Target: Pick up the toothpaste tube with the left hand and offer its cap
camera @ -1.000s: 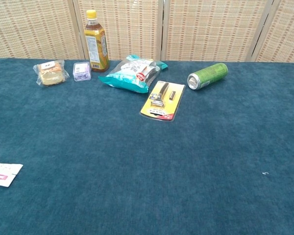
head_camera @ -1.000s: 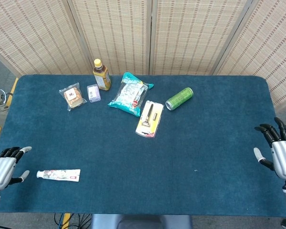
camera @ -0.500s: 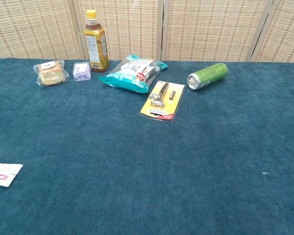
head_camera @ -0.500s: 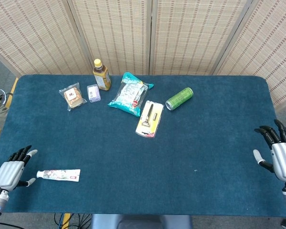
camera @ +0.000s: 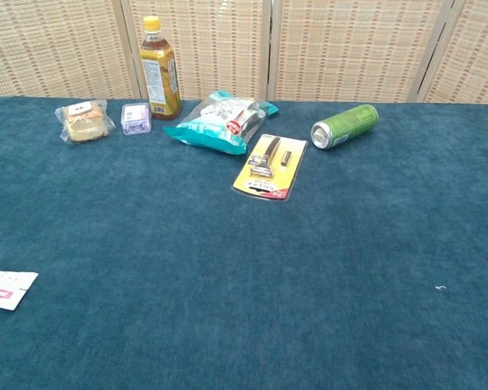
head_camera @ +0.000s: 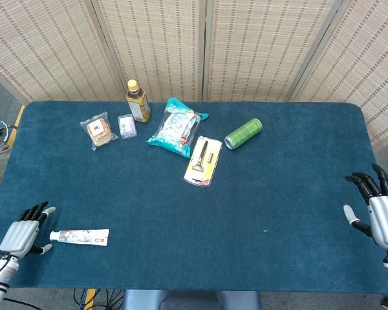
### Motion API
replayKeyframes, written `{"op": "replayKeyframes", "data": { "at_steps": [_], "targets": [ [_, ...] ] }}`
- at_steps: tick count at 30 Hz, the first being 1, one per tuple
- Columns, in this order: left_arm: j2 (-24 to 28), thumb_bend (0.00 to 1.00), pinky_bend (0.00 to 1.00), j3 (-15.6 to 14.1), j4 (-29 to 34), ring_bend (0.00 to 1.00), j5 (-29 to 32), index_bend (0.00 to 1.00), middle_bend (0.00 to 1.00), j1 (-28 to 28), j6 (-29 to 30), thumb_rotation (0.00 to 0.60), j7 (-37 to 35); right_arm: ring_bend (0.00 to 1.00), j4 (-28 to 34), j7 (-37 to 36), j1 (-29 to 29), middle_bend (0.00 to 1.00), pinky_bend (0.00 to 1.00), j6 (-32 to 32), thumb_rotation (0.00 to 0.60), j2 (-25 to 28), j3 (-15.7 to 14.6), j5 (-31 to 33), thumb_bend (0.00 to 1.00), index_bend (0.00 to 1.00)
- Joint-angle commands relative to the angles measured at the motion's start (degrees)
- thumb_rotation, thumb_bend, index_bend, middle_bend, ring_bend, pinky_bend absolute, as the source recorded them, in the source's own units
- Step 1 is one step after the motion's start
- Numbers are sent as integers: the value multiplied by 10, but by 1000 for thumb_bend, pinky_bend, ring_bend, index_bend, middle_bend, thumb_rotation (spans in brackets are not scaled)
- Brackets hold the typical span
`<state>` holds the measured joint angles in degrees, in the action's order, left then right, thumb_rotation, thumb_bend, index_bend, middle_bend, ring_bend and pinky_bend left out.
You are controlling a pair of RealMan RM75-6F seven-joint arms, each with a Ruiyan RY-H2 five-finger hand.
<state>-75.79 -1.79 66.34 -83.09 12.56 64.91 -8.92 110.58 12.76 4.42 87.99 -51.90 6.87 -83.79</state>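
The toothpaste tube (head_camera: 79,237) is white with a red-marked flat end and lies flat near the table's front left, its cap end pointing left. The chest view catches only its flat end (camera: 6,288) at the left edge. My left hand (head_camera: 22,234) hovers just left of the cap, fingers spread and holding nothing. Over the table's right edge, my right hand (head_camera: 379,210) stays open, fingers apart. Neither hand shows in the chest view.
Along the far side lie a wrapped snack (head_camera: 97,132), a small purple box (head_camera: 127,125), a yellow-capped bottle (head_camera: 138,102), a teal bag (head_camera: 174,127), a razor on a yellow card (head_camera: 203,161) and a green can (head_camera: 243,133) on its side. The blue cloth (head_camera: 258,206) covers the table.
My left hand has moved in from the left edge toward the tube's cap, dropping lower in view. The right hand has kept its height. The tube has not moved.
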Motion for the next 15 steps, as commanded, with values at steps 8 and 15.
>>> {"op": "replayKeyframes", "data": {
  "at_steps": [8, 15],
  "targets": [
    [-37, 132, 57, 8, -54, 0, -2, 0, 0, 27, -29, 600, -30, 82, 3, 4, -2, 277, 194, 1, 600, -1, -2, 0, 254, 287],
    [-45, 132, 57, 20, -58, 0, -12, 0, 0, 51, -27, 600, -33, 82, 1, 2, -5, 277, 194, 3, 600, 0, -2, 2, 254, 287]
  ]
}}
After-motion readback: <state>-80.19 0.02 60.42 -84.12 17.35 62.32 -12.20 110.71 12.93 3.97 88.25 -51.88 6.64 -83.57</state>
